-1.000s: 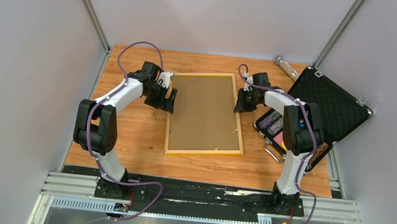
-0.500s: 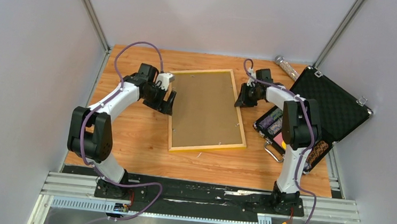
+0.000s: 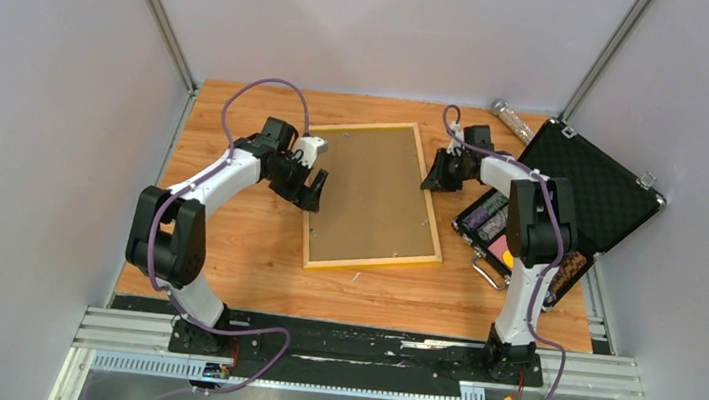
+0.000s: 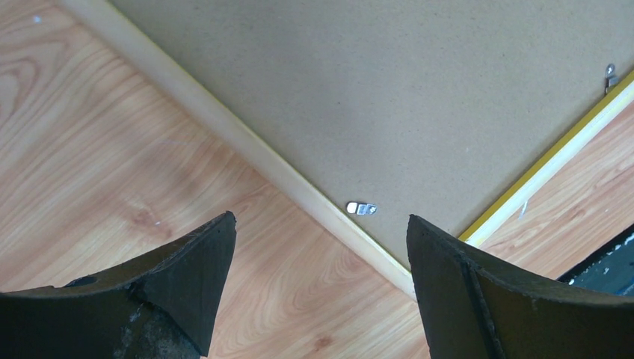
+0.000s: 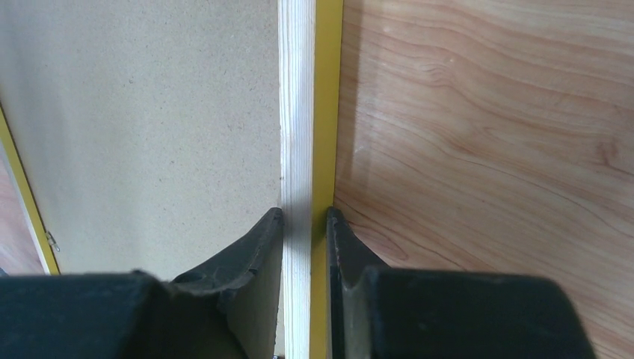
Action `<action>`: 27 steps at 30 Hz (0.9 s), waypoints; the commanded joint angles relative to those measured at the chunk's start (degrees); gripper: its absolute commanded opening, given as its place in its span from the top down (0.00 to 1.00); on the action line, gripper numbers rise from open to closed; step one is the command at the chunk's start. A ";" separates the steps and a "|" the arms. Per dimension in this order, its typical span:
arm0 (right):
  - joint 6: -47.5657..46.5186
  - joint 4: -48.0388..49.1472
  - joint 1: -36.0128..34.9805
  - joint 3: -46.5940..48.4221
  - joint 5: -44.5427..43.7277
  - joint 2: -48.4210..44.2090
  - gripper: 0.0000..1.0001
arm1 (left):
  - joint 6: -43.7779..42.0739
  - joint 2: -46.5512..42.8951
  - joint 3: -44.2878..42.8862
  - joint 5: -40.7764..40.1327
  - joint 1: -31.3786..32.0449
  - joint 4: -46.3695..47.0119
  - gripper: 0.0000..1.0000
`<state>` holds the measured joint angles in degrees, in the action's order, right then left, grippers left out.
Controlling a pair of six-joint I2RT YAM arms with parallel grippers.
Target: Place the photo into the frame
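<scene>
While the wooden table [image 3: 232, 248] carries everything, the frame [image 3: 375, 197] lies on it back side up, between the two arms, and shows only its brown board. The photo is visible in no view, so I cannot say where it is. Compared with a second ago, the frame has turned a little and its far end sits nearer to the back wall. It was drawn there by the right gripper [image 5: 305, 217], whose jaws are clamped on the frame's right rail. The left gripper [image 4: 318, 247] has moved inward and now hangs over the left rail, jaws wide apart, holding nothing. A small metal clip [image 4: 362, 208] lies just below it. I judge the frame was repositioned so that the left arm can reach the clips and open the back.
</scene>
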<state>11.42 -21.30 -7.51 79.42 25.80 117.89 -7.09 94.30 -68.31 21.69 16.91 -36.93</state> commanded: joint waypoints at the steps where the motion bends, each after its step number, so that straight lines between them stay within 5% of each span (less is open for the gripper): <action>1: 1.72 1.04 1.59 -1.64 -0.02 -0.97 1.00 | -3.00 0.91 -0.44 0.03 2.28 -0.13 0.08; 27: 0.97 1.61 2.69 -2.59 1.88 -0.13 1.00 | 1.85 7.58 2.18 -11.14 5.78 2.50 0.20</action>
<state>11.94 -19.03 -6.11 78.02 29.04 117.86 -6.11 101.19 -65.91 11.40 22.13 -35.99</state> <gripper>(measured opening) 0.217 0.804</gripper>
